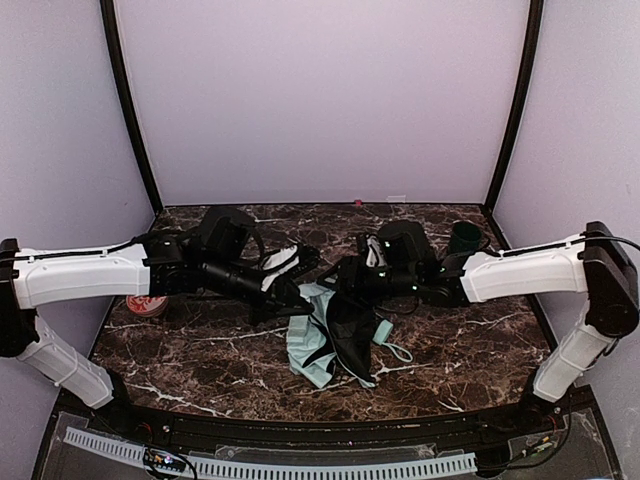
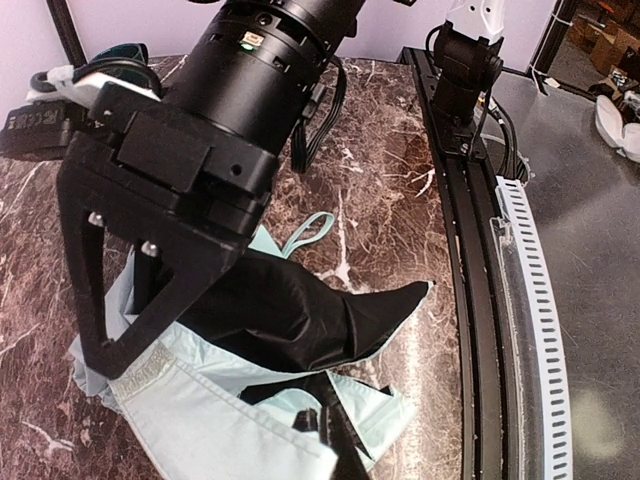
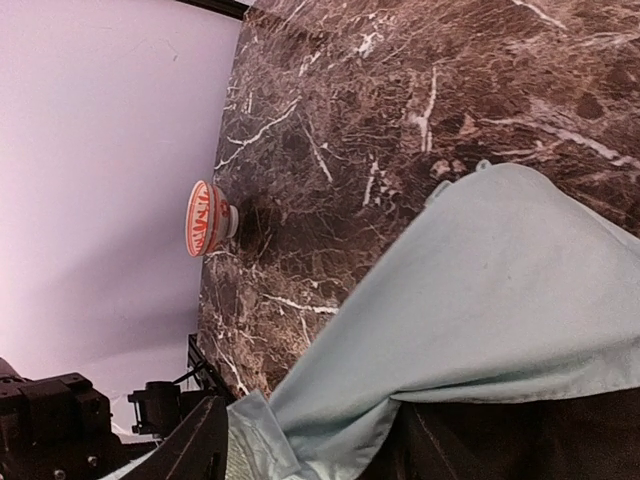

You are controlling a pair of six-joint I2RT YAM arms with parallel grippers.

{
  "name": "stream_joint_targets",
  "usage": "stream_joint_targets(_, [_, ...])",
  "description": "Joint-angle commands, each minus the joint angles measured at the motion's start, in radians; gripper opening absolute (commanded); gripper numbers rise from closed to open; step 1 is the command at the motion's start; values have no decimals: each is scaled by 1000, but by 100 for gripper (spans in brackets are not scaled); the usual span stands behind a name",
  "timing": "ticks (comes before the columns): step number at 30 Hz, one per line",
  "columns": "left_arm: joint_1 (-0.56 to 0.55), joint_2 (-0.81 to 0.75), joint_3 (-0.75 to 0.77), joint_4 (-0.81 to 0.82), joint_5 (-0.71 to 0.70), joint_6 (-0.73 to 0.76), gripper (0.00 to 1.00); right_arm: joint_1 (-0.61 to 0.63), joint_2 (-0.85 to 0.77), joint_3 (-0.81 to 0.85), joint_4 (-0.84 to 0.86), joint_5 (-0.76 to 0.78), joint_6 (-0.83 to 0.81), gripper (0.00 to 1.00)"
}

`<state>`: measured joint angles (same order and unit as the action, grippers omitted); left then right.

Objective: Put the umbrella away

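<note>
The umbrella (image 1: 325,345) lay collapsed and crumpled at the centre of the marble table (image 1: 200,350) in the top view, its mint cloth spread toward the lower middle of the frame and its black lining turned outward on the right side of the heap. A thin mint strap looped out to the right of it. Both arms reached in from the frame's edges and met just above the heap. The right claw (image 1: 350,283) was partly open around a fold of the mint cloth; in its wrist view that cloth filled the gap between the dark fingers at the bottom edge. The left claw (image 1: 290,290) sat just left of it, touching or nearly touching the top of the heap, and its jaws were together; in its own wrist view only a dark sliver showed among the cloth at the bottom. A dark green mug (image 1: 463,238) stood at the upper right of the table, and a red-and-white bowl (image 1: 147,306) peeked out under the left arm at the table's left edge.
</note>
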<state>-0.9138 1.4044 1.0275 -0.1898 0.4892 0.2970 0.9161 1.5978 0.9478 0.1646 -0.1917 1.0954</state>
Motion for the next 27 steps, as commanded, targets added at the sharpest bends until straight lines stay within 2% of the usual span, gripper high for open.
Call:
stream_joint_targets(1, [-7, -40, -26, 9, 17, 18, 0, 16, 45, 74, 88, -81, 39, 57])
stream_joint_targets(7, [-7, -52, -25, 10, 9, 40, 0, 26, 4, 41, 46, -73, 46, 59])
stream_joint_targets(11, [-7, -50, -16, 9, 23, 49, 0, 27, 16, 11, 152, -122, 122, 52])
stream_joint_targets(15, [-7, -45, -36, 34, 53, 40, 0, 25, 39, 35, 234, -127, 106, 13])
stream_joint_targets(17, [-8, -37, -41, 38, 83, 9, 0, 14, 51, 63, 244, -139, 84, 1])
stream_joint_targets(19, [-16, -35, -44, 34, 113, -14, 0, -4, 57, 79, 265, -169, 71, 0])
stream_joint_targets(23, [-119, -33, -9, 8, 47, 20, 5, -35, 50, 55, 308, -182, 74, 0])
stream_joint_targets(27, [-185, 44, 54, 63, 129, -39, 6, -62, 37, 44, 337, -187, 68, 0])
